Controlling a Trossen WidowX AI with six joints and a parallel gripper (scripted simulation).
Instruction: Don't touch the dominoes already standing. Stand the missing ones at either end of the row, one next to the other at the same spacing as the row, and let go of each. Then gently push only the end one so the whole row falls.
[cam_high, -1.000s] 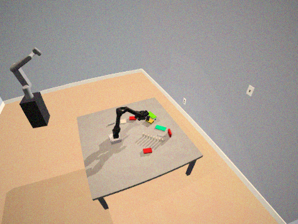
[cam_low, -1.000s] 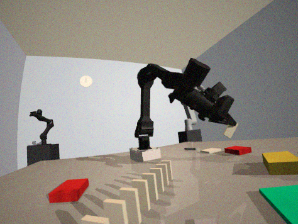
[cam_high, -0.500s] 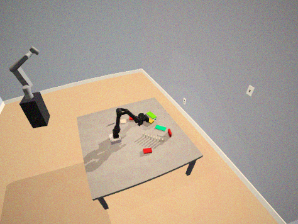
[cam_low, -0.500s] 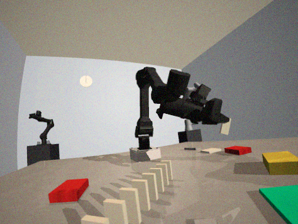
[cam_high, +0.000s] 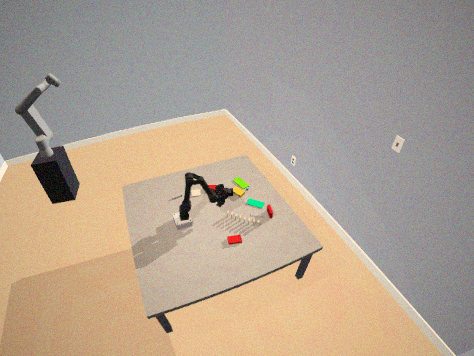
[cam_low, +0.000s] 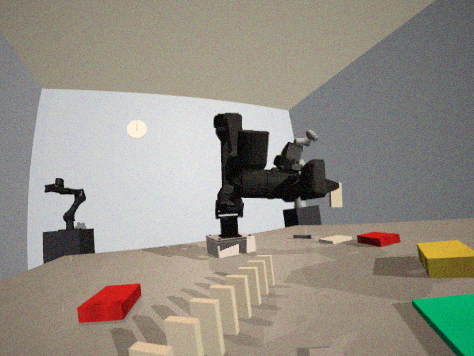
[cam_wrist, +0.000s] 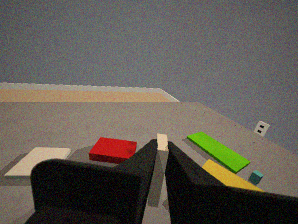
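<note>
A row of several cream dominoes (cam_high: 243, 218) (cam_low: 206, 320) stands upright; in the exterior view its near end is cut off by the bottom edge. My gripper (cam_low: 335, 186) (cam_wrist: 160, 145) is shut on a cream domino (cam_low: 336, 197) (cam_wrist: 162, 139). The gripper points roughly level, high above the table, and the domino hangs upright from the fingertips, clear of the row. In the top view the held domino is too small to make out. No loose domino shows clearly on the table.
A red block (cam_high: 234, 239) (cam_low: 110, 302) lies beside the row; a green slab (cam_high: 255, 203) and a red piece (cam_high: 270, 211) lie opposite. Farther off are a yellow block (cam_low: 447, 259), a lime slab (cam_wrist: 218, 151), another red block (cam_low: 378, 239) (cam_wrist: 114, 149) and a cream tile (cam_wrist: 40, 161).
</note>
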